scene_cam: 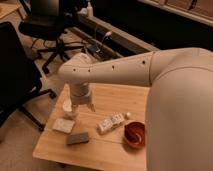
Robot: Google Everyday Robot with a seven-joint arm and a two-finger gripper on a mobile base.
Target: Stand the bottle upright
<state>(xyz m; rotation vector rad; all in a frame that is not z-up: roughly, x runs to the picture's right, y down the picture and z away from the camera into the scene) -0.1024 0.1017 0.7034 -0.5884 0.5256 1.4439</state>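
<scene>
The white bottle (111,122) with dark label markings lies on its side on the wooden table (107,150), its pale cap (127,115) pointing right toward the red bowl (135,134). My gripper (83,107) hangs from the white arm above the table's left part, to the left of the bottle and apart from it, higher than the round white cup (69,108). It holds nothing that I can see.
A pale flat sponge-like block (63,125) and a flat grey block (78,138) lie at the table's front left. Black office chairs (45,25) stand behind and to the left. My arm's large white shell (180,110) covers the right side.
</scene>
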